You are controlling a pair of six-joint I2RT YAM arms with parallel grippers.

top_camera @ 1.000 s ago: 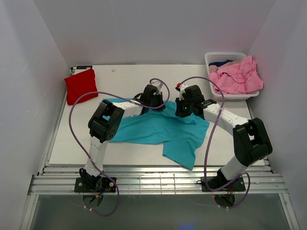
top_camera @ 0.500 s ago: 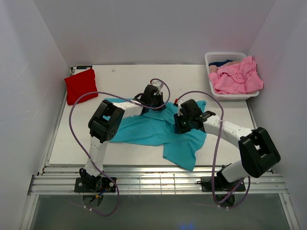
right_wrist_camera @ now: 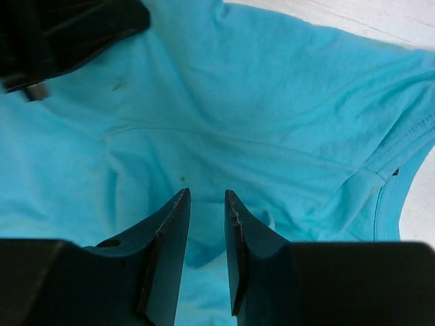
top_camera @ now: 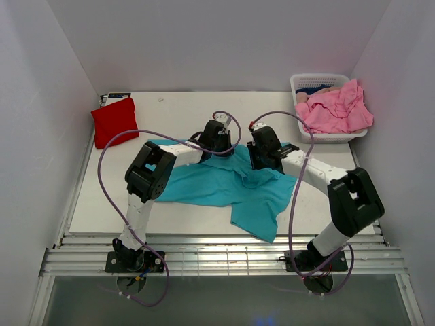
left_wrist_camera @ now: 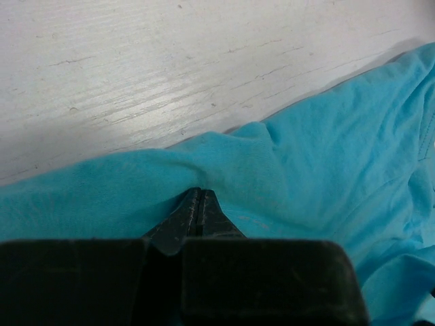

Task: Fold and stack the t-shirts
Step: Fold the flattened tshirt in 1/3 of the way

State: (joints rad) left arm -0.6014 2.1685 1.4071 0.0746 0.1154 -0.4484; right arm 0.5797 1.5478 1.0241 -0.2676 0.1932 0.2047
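A teal t-shirt [top_camera: 224, 183] lies spread and rumpled on the white table, one part hanging towards the front edge. My left gripper [top_camera: 219, 138] is at the shirt's far edge. In the left wrist view its jaws [left_wrist_camera: 198, 192] are shut, with teal fabric [left_wrist_camera: 306, 156] bunched around the tips. My right gripper [top_camera: 262, 148] hovers over the shirt's far right part. In the right wrist view it [right_wrist_camera: 206, 195] is open by a narrow gap, with nothing in it, above teal fabric [right_wrist_camera: 272, 102]. A folded red t-shirt [top_camera: 114, 121] lies at the far left.
A white slotted basket [top_camera: 321, 81] stands at the far right corner with pink shirts [top_camera: 336, 109] heaped in it and spilling over its rim. The left gripper's body [right_wrist_camera: 64, 30] shows at the top left of the right wrist view. White walls enclose the table.
My right gripper swung towards the front over the shirt, then came back to the shirt's far right part. The left gripper has stayed at the far edge.
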